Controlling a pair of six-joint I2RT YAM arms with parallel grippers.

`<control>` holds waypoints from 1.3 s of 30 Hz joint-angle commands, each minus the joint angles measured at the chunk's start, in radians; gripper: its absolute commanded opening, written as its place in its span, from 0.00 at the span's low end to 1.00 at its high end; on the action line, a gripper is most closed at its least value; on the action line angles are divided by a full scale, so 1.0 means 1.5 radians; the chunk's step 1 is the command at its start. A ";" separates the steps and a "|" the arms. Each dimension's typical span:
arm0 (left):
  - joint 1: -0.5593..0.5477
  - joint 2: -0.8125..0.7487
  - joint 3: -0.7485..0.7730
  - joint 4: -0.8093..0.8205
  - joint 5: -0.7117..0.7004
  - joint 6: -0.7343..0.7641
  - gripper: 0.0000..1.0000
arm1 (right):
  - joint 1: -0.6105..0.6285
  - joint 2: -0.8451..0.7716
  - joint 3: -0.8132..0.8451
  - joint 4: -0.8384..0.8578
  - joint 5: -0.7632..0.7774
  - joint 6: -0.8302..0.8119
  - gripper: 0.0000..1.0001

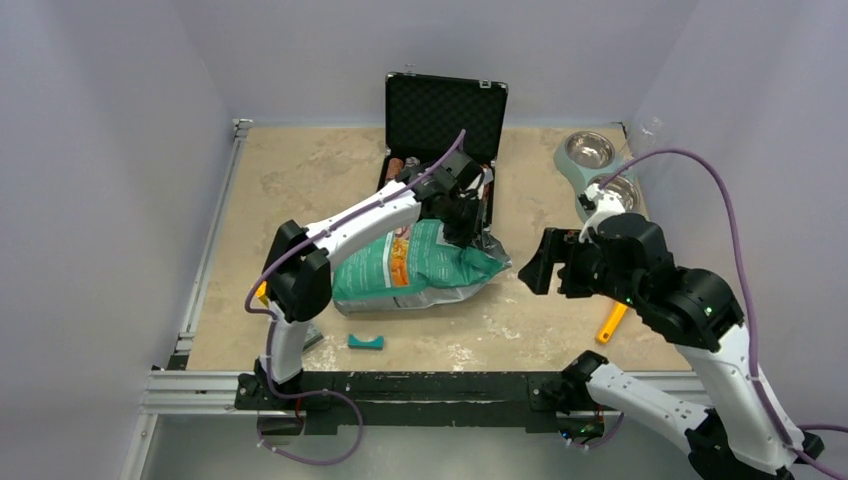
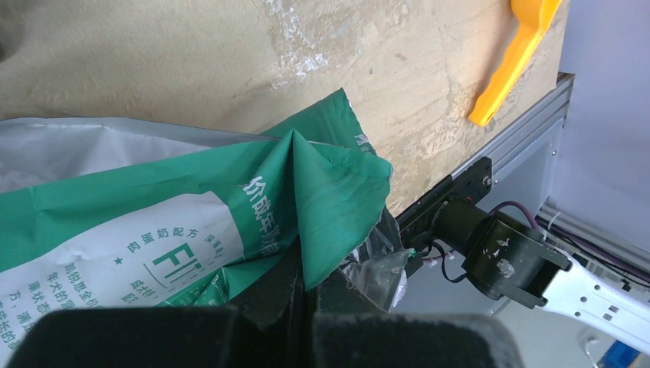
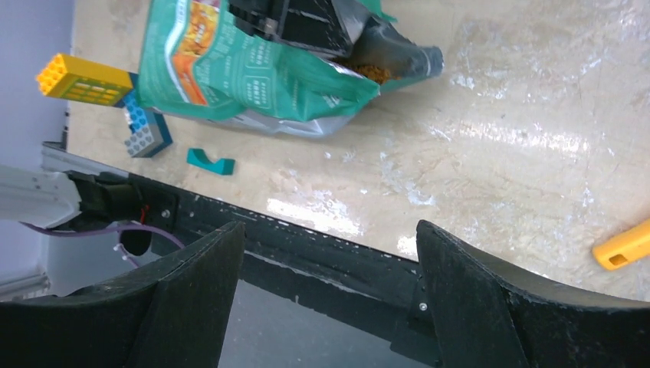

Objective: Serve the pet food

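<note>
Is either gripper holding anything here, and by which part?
The left gripper pinches the green pet food bag by a fold of its edge near the open mouth. The right gripper is open, holding nothing.

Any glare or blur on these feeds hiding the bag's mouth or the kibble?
Right wrist: glare streaks on the tabletop, but the kibble in the bag mouth reads sharp. Left wrist: bag fold crisp, left fingers a dark blur up close. Top external: even light, mouth too small to see kibble.
</note>
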 commanded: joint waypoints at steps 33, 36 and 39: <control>0.049 -0.287 0.322 -0.375 -0.272 0.219 0.00 | -0.223 0.182 -0.012 0.107 -0.124 0.113 0.86; 0.053 -0.273 0.328 -0.374 -0.298 0.181 0.00 | -0.345 0.160 -0.091 0.088 -0.095 0.104 0.87; 0.062 -0.264 0.341 -0.378 -0.281 0.165 0.00 | -0.501 0.160 -0.201 0.118 -0.122 0.104 0.87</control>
